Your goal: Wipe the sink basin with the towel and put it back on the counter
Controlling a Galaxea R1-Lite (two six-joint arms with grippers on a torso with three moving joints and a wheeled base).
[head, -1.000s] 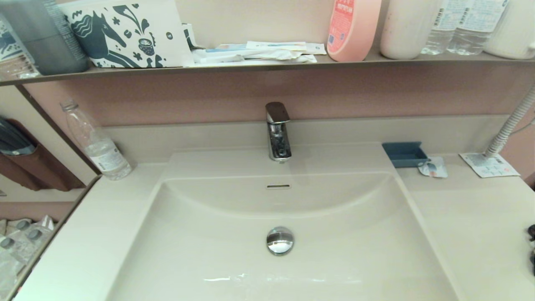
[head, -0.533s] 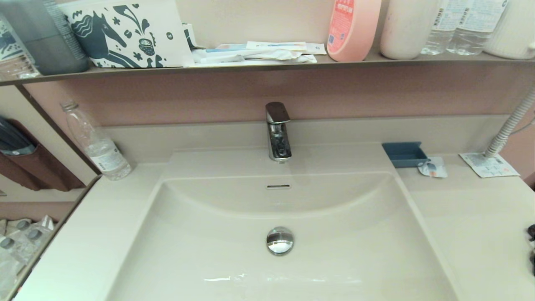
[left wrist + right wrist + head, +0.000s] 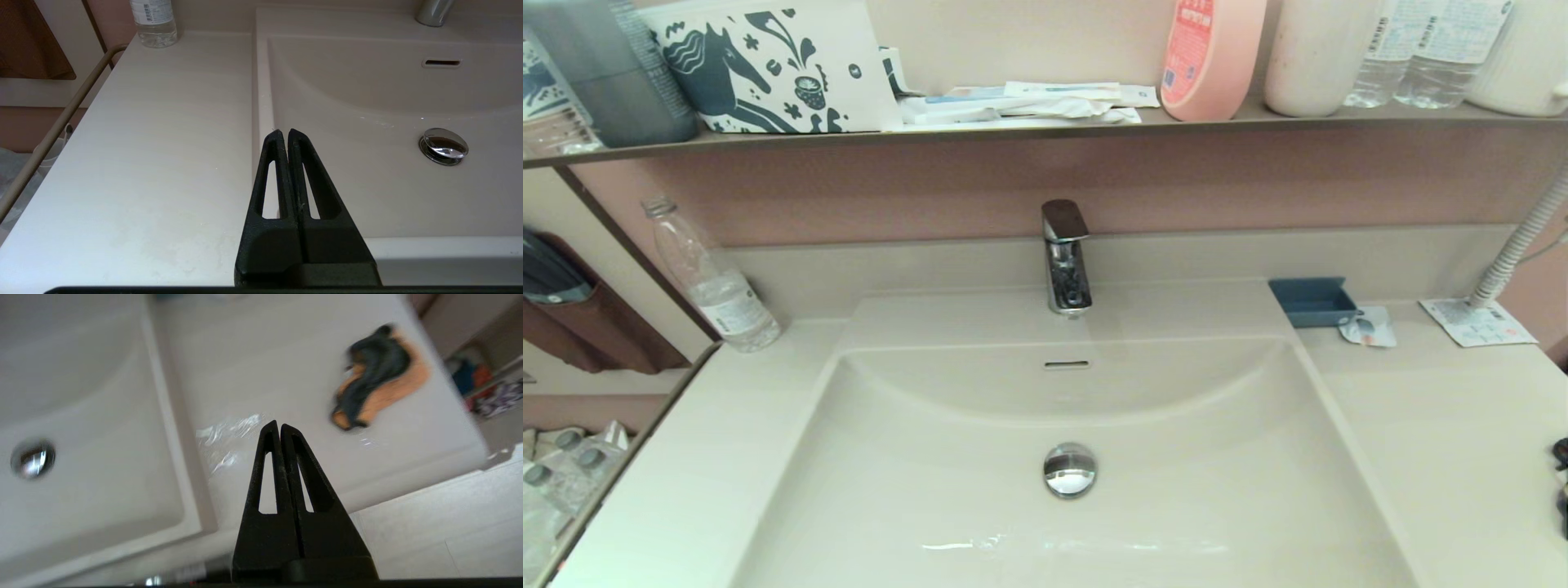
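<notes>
The right gripper's moved vs a sec ago. Right gripper (image 3: pixel 280 426) pinched together, empty, towel (image 3: pixel 378 377) ahead on counter (image 3: pixel 265 367); left gripper (image 3: pixel 284 132) likewise.

Almost nothing is changing across the head view. The pink bottle (image 3: pixel 1213 57) and water bottles (image 3: pixel 1421 49) on the shelf (image 3: pixel 1013 135) are sitting right where they were. The dark shape (image 3: pixel 1561 449) at the counter (image 3: pixel 1445 425) edge is shifting marginally.

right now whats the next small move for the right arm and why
Probably keep the right gripper shut and draw it back from the towel. The towel lies crumpled on the counter, to the right of the sink basin, and nothing holds it; the right gripper's fingers are shut and empty, short of it. The left gripper is shut too, near the basin's left rim.
</notes>
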